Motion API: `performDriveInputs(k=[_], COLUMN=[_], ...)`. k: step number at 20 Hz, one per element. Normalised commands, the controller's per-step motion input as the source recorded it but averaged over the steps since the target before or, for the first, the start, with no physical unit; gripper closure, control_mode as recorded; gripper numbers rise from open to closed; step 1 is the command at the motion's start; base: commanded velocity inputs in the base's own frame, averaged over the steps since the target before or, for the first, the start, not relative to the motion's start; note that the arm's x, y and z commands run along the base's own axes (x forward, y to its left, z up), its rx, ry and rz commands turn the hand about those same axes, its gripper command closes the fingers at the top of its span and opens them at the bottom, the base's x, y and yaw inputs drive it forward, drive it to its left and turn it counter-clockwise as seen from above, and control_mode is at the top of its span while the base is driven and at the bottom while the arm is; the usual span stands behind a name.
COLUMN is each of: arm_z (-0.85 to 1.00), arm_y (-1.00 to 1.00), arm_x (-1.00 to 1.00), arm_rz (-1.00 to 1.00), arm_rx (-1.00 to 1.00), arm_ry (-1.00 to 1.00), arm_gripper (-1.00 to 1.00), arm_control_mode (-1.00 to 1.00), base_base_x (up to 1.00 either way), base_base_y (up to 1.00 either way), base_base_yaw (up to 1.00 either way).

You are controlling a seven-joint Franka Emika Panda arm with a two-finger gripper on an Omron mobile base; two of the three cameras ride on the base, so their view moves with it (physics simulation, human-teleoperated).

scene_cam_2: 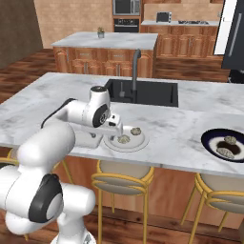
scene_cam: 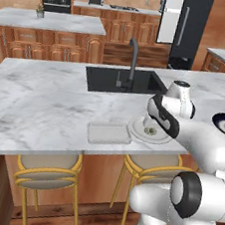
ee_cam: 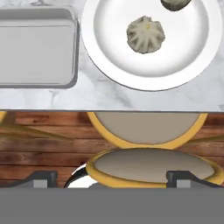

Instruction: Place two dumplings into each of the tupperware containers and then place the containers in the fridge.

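pleated beige dumplings (ee_cam: 145, 34) sit on a smooth round white plate (ee_cam: 109, 48).

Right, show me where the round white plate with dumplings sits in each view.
Left base view: the white plate lies at the counter's near edge, right of centre, partly behind the arm, beside the tupperware container.
Right base view: the plate lies left of centre at the near edge, by the robot's hand.
Hand view: the plate is at the top, right of the container.
Shared landmark: the container next to it.
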Motion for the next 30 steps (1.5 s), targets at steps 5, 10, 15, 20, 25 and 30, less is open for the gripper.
performDriveInputs(k=[5, 10, 15, 20, 25, 30], arm_z=[-0.57, -0.47, -0.27, -0.06, -0.11, -0.20], arm_y=[-0.20, -0.30, -0.15, -0.09, -0.03, -0.01], arm_x=[0.40, 0.56, 0.68, 0.38, 0.30, 0.18], arm_rz=[0.00, 0.00, 0.00, 0.00, 0.00, 0.00], arm_rx=[0.00, 0.00, 0.00, 0.00, 0.00, 0.00], arm_ry=[0.00, 0.00, 0.00, 0.00, 0.00, 0.00], arm_gripper=[-1.00, -1.00, -1.00, -1.00, -1.00, -1.00], arm_control_mode=[-1.00, -1.00, -1.00, -1.00, -1.00, -1.00], base_base_x=[0.00, 0.00, 0.00, 0.00, 0.00, 0.00], base_base_y=[0.00, 0.00, 0.00, 0.00, 0.00, 0.00], base_base_yaw=[0.00, 0.00, 0.00, 0.00, 0.00, 0.00])
